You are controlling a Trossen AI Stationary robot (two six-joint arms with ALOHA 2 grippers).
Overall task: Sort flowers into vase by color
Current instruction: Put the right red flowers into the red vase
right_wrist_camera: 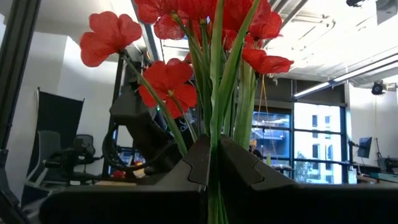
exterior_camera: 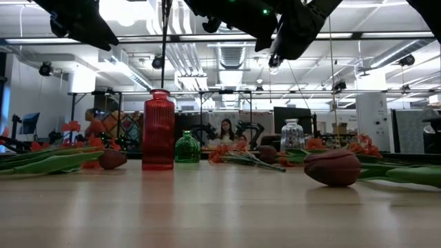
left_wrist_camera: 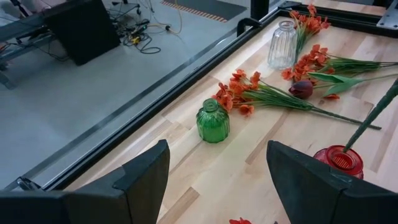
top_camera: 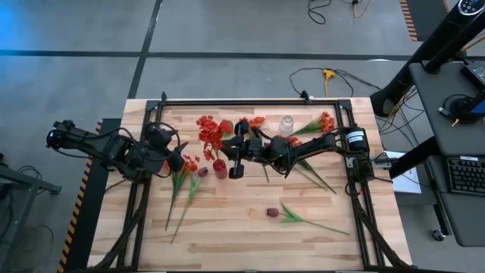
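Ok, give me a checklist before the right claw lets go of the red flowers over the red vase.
1. Right claw shut on the red flowers: ok.
2. Stem entering the red vase mouth: ok, shown in the left wrist view.
3. Vase upright: ok.
4. Colour match, red to red: ok.
5. Left claw open, apart from the vase: ok.
6. Stem depth inside the vase: cannot tell.

Your right gripper (top_camera: 236, 161) sat just beside the red vase (top_camera: 220, 168), clamping the flower stem (right_wrist_camera: 214, 143) directly above it.
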